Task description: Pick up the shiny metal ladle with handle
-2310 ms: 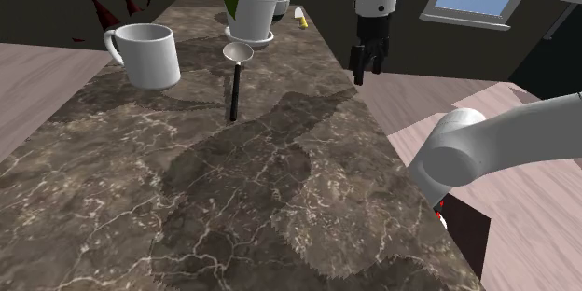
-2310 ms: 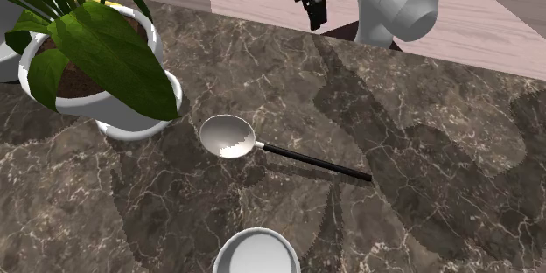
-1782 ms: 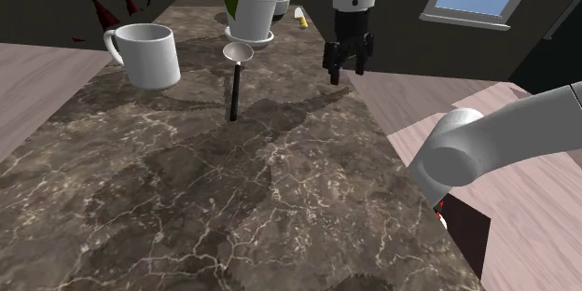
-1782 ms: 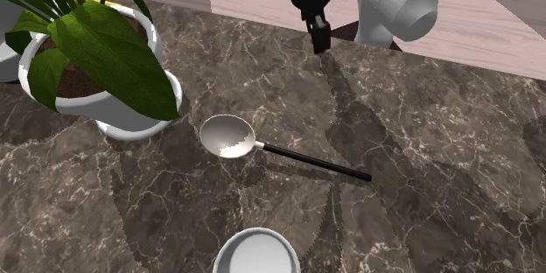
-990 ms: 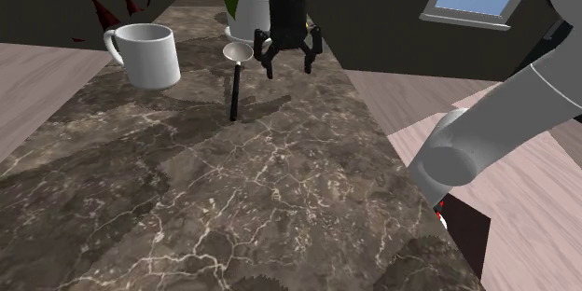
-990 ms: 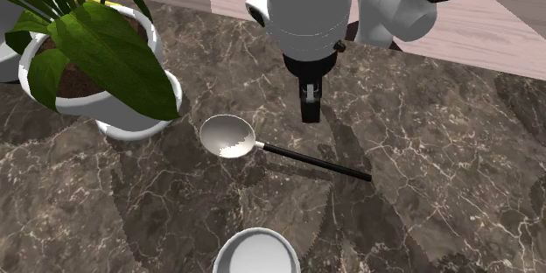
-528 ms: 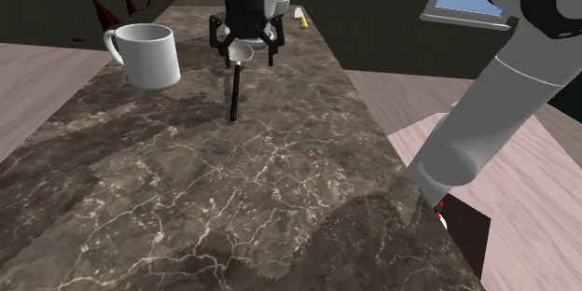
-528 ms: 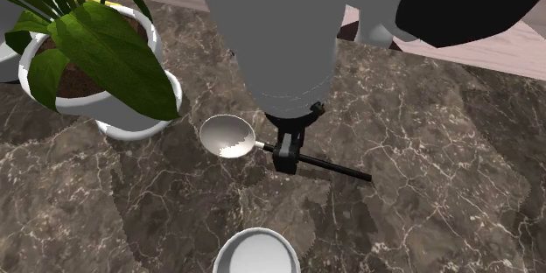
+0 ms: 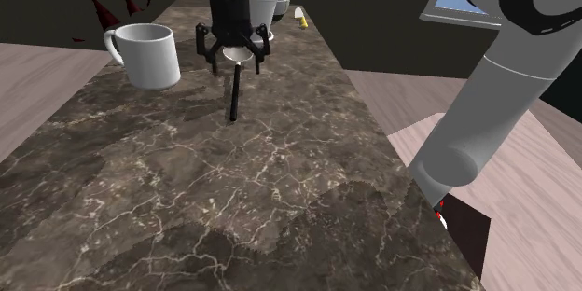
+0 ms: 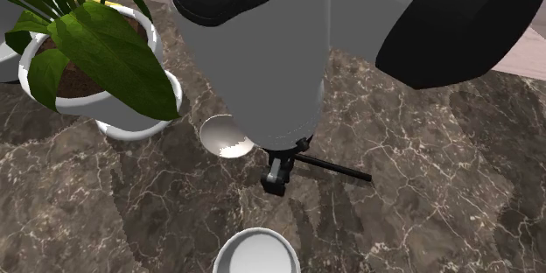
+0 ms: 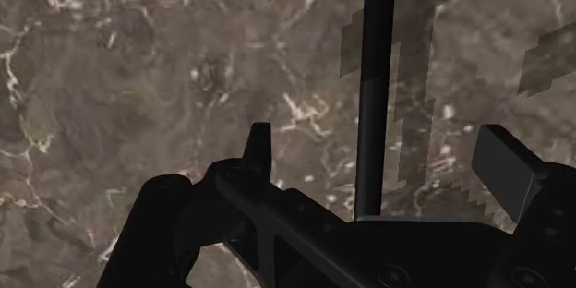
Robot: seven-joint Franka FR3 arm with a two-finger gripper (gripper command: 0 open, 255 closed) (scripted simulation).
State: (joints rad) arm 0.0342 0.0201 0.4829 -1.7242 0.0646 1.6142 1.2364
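dark veined marble counter (image 9: 280, 196) is carrying the ladle (image 9: 235, 89), which is lying flat near a white mug (image 9: 149, 54) and a potted plant (image 10: 87, 52), its pale shiny bowl (image 10: 220, 136) toward the plant and its thin black handle (image 10: 337, 168) running toward the counter's near end in the shoulder view. black gripper (image 9: 237, 67) is hanging directly over the handle's bowl end, fingers (image 11: 257, 148) standing apart and touching nothing. wrist view: the handle is passing between the two fingers, roughly midway, its long axis crossing their closing line at about a right angle. judgement: the approach is looking aligned; the coming move is calling for a straight descent, then closing across the slim handle, which may be slipping or rolling if caught off centre.
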